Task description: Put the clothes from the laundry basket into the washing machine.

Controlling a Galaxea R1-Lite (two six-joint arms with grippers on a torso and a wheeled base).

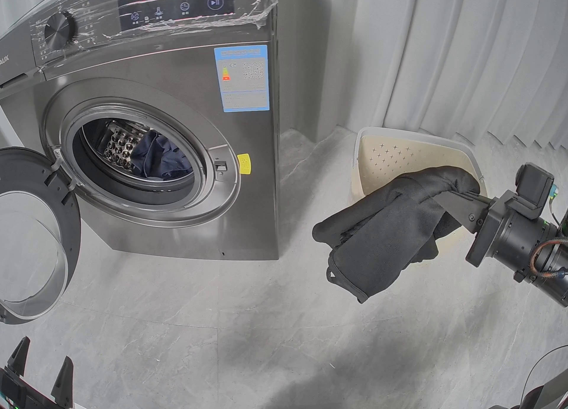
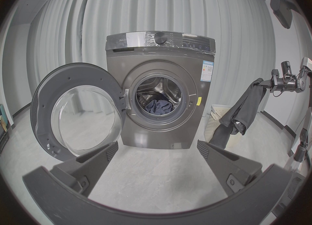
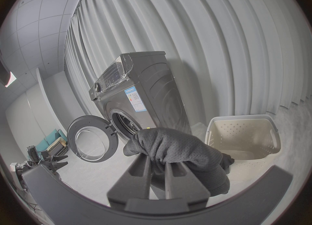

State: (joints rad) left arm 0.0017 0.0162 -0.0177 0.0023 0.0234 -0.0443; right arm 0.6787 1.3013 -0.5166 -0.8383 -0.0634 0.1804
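Right pincer clamps dark garment beside washing machine | left pincer wide | risk: dangling tail may snag the machine's door

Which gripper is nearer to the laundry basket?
Right. The right gripper, shut on the dark garment, hangs by the laundry basket; the left gripper sits far off, near the open door.

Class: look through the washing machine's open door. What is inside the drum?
A crumpled dark blue garment lies in the drum, against its perforated metal wall. The opening's rim hides the drum's near floor and sides.
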